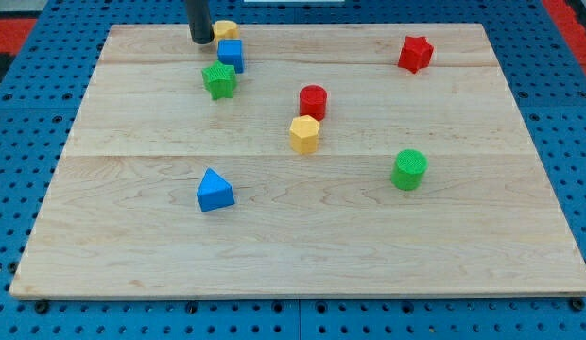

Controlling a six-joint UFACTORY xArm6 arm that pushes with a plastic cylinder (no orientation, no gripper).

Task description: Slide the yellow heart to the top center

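Observation:
The yellow heart (225, 29) lies at the board's top edge, left of centre, just above the blue cube (231, 54) and touching or nearly touching it. My tip (200, 41) stands right against the heart's left side. The rod rises out of the view's top.
A green star (218, 80) lies below the blue cube. A red cylinder (313, 100) and a yellow hexagon (304, 134) sit mid-board. A red star (415, 53) is top right, a green cylinder (408, 169) right, a blue triangle (214, 190) lower left. The wooden board (302, 236) lies on blue pegboard.

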